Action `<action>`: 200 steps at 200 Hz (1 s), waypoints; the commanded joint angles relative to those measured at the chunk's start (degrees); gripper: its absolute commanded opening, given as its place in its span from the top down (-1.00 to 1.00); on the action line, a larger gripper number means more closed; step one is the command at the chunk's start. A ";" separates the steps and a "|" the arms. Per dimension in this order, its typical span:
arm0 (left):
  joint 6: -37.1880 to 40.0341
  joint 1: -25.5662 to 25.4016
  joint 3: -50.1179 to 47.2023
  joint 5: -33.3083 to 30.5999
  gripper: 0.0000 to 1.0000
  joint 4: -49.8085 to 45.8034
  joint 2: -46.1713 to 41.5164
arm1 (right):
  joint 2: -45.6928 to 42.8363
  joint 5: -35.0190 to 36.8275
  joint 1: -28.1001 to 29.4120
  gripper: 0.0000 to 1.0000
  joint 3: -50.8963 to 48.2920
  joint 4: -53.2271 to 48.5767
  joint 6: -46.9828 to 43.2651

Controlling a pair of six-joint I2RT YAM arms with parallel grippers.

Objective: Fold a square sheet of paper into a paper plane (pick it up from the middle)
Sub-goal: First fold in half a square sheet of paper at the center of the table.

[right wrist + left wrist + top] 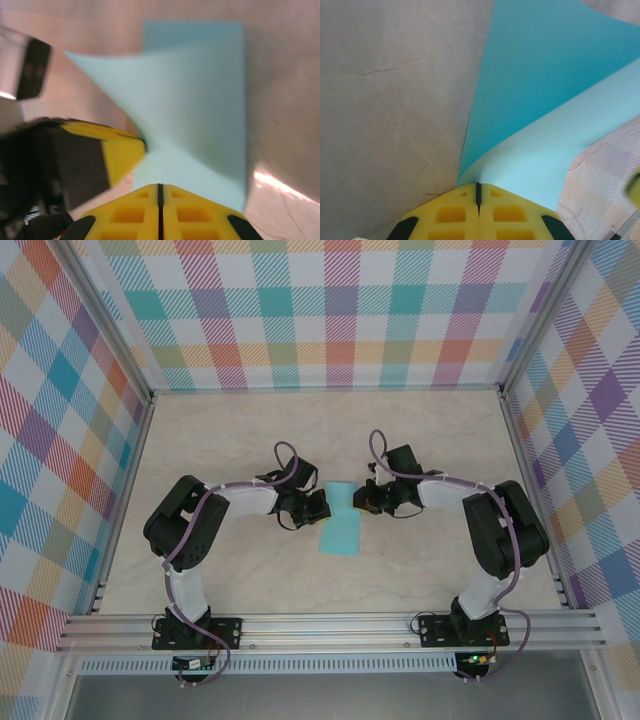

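pale tabletop is bearing the paper sheet, its length running front to back. left gripper is pinching a side edge and right gripper is holding nothing, jaws shut.

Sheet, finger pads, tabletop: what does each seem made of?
Sheet: thin matte teal paper; it curls softly without cracking. Pads: yellow, matte, with moulded square pockets, probably plastic or rubber. Tabletop: pale stone-look surface with fine veins, slight sheen; possibly laminate.
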 commanded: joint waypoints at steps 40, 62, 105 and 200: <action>1.03 -1.06 -0.68 -1.32 1.00 -5.98 2.37 | 5.28 0.30 -0.92 0.84 1.82 -0.01 -1.64; 1.05 -1.11 -0.68 -1.29 1.00 -5.98 2.28 | 7.51 1.25 -0.88 0.84 0.60 0.74 -1.42; 1.23 -1.08 -0.76 -1.50 1.00 -6.24 2.35 | 8.76 2.25 -0.90 0.81 0.38 -0.26 -1.72; 1.56 -1.05 -1.17 -1.35 1.00 -6.30 2.45 | 9.14 1.66 -1.87 0.85 9.38 -5.63 -4.04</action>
